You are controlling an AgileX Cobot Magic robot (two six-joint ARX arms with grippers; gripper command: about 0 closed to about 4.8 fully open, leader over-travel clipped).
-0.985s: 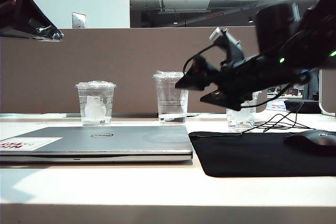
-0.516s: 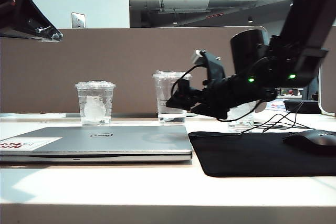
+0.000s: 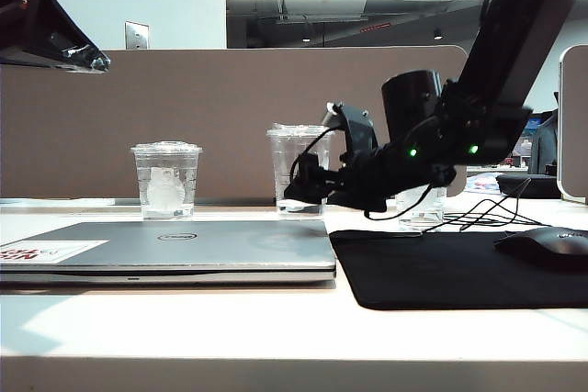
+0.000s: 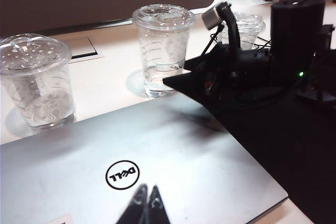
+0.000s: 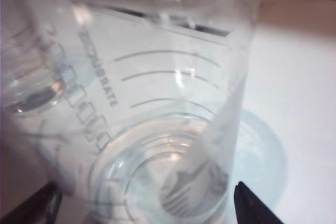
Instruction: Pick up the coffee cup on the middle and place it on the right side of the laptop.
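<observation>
Coffee cup stands upright on the white table, behind the far right corner of the closed silver laptop, lid on, between two shorter lidded cups: left cup and right cup, the latter partly hidden by the right arm. Right gripper is low at the coffee cup's base, reaching in from the right side. In the right wrist view the coffee cup fills the frame, one dark fingertip at each side of its bottom, jaws spread wide, contact not clear, cup not lifted. Left wrist view shows the coffee cup just behind the laptop, right gripper beside it. Left gripper hangs over the laptop lid near the logo, tips close together, holding nothing; in the exterior view it sits high at top left. Black mouse mat lies right of the laptop with a mouse on it.
</observation>
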